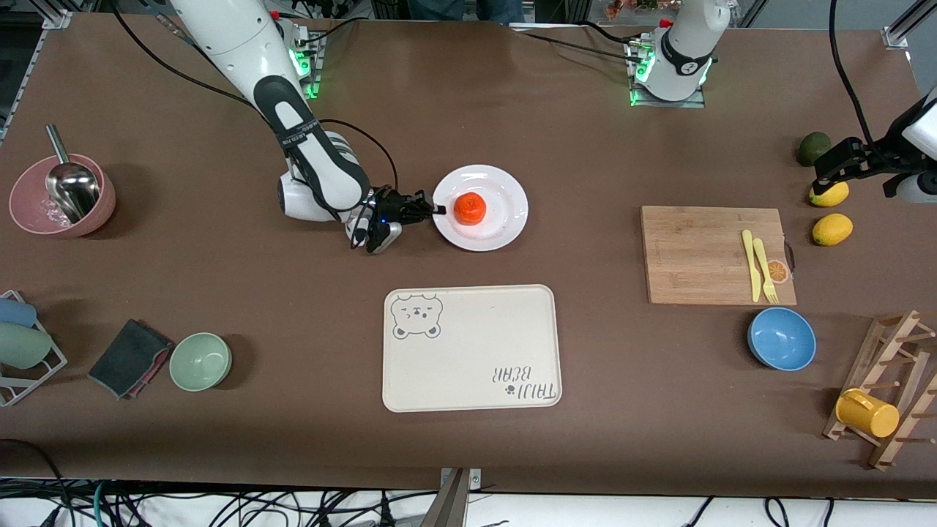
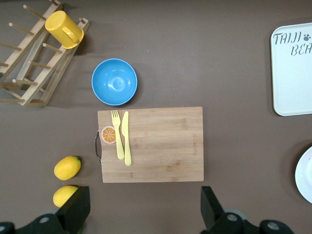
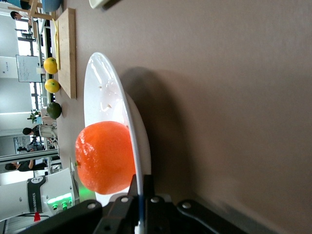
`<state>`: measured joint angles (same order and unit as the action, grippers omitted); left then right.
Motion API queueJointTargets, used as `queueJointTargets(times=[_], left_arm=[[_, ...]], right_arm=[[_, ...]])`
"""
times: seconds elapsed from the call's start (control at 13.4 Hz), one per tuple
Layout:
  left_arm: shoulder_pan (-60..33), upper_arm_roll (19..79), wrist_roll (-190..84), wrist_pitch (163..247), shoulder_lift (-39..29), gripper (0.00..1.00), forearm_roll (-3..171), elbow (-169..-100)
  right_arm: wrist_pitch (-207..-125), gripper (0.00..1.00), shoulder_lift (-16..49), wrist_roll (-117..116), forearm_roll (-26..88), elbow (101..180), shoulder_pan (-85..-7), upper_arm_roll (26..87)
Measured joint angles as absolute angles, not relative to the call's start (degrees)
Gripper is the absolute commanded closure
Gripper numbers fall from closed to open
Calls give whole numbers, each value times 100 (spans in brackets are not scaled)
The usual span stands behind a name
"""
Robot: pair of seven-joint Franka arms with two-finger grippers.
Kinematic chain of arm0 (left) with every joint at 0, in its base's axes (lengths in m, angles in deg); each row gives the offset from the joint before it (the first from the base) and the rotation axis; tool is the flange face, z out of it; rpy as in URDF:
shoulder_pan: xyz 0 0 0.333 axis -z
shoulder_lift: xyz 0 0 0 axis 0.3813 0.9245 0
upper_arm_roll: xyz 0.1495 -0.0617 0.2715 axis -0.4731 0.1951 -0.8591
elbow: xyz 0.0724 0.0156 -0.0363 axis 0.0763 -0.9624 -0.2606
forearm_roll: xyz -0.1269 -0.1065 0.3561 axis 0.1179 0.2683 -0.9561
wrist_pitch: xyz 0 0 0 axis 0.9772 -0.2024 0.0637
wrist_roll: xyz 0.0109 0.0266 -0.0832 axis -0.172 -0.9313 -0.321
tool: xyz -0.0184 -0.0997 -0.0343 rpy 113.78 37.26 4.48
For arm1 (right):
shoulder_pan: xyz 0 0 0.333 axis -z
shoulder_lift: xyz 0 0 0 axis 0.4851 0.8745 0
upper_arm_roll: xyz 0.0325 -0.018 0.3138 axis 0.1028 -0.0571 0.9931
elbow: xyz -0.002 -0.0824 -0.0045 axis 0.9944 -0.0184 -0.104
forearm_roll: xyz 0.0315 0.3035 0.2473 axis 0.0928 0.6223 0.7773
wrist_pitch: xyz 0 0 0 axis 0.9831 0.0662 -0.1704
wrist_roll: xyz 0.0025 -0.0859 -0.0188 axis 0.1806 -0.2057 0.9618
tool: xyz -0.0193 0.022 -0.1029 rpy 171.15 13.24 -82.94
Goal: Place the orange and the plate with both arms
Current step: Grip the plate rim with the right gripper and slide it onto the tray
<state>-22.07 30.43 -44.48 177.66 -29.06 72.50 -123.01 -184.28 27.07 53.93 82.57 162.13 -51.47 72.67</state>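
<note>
Right gripper (image 1: 438, 209) is clamped on your plate's (image 1: 505, 216) rim at the right arm's end, orange (image 1: 469, 208) sitting on the plate. Left gripper (image 1: 849, 167) hangs wide open over a lemon (image 1: 831, 195), waiting.

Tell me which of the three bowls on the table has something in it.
The pink bowl at the right arm's end of the table: a metal ladle sits in it. The green bowl and blue bowl show bare insides.
</note>
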Motion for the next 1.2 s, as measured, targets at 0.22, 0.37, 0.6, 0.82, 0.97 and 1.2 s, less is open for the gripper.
queueJointTargets(times=[0.22,0.37,0.6,0.82,0.97,1.2], left_arm=[[-2210,3043,-4448,17774,-2905,0,7252,-12301],[-2210,3043,-4448,17779,-2902,0,7253,-12302],[-2207,3044,-4447,17782,-2872,0,7261,-12303],[-2207,3045,-4447,17803,-2825,0,7265,-12304],[-2207,3045,-4447,17878,-2803,0,7266,-12305],[-2204,3047,-4443,17904,-2794,0,7266,-12305]], right_arm=[[-18441,100,2602,4609,7636,15858,-5130,7153],[-18444,100,2575,3671,6982,15343,-5110,7119],[-18472,100,2822,2752,6444,14418,-5023,7080],[-18489,100,3619,2626,6423,13423,-4798,7048],[-18491,100,4202,2559,6424,12726,-4702,7046],[-18594,100,4923,2278,6423,11815,-4750,7064]])
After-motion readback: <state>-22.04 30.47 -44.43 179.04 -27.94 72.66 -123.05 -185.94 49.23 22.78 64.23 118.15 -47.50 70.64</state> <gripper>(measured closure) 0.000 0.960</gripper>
